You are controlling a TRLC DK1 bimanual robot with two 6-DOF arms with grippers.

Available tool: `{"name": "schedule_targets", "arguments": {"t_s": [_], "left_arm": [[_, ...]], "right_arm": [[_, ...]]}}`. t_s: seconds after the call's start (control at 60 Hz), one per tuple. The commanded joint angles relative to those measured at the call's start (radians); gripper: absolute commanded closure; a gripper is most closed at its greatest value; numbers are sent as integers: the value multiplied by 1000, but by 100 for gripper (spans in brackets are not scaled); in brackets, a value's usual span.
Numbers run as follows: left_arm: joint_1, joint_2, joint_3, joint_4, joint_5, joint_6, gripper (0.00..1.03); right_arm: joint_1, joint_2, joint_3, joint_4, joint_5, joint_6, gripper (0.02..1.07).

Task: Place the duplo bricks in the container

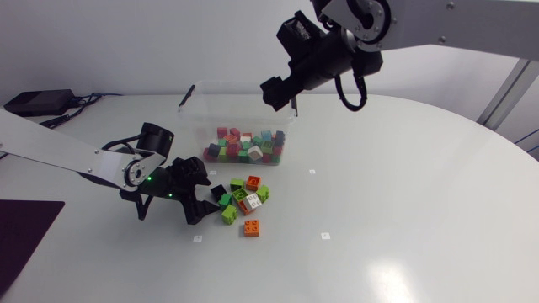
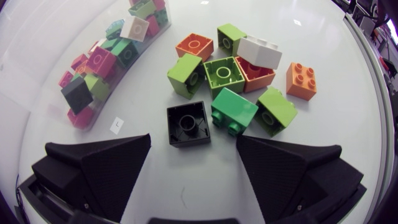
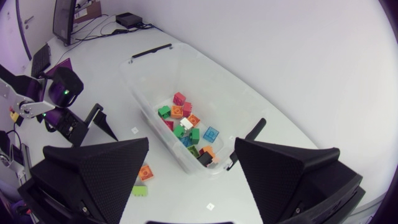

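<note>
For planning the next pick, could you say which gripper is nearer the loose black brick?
Left: the left gripper sits right by the black brick; the right gripper hangs over the container.

L arm: comes in from my left side, silver-grey link w/ black joints, stretched low twd the middle. Green light lit at its wrist.
L gripper: mine, matte black. Both wedge fingers spread wide, inner faces touching nothing, tips angled fwd & down.
R arm: comes in from my right side, held high, reaching past centre. Black cable loop hangs under its wrist.
R gripper: mine, black, pointing down. Fingers apart, nothing btwn them.
The two pincers sit well apart, R higher than L.
</note>
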Motion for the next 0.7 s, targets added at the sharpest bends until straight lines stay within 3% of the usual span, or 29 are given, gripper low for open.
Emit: {"name": "schedule_targets", "arguments": {"t_s": [0.0, 0.317, 0.683], "left_arm": [[-6, 27, -2, 13, -2, 16, 8], [-2, 45, 32, 62, 4, -6, 9], [-6, 87, 52, 100, 45, -24, 21]], "right_arm": [[16, -64, -115, 35, -11, 24, 7], [51, -143, -415, 130, -44, 8, 7], [100, -76, -510, 161, -60, -7, 7]]}}
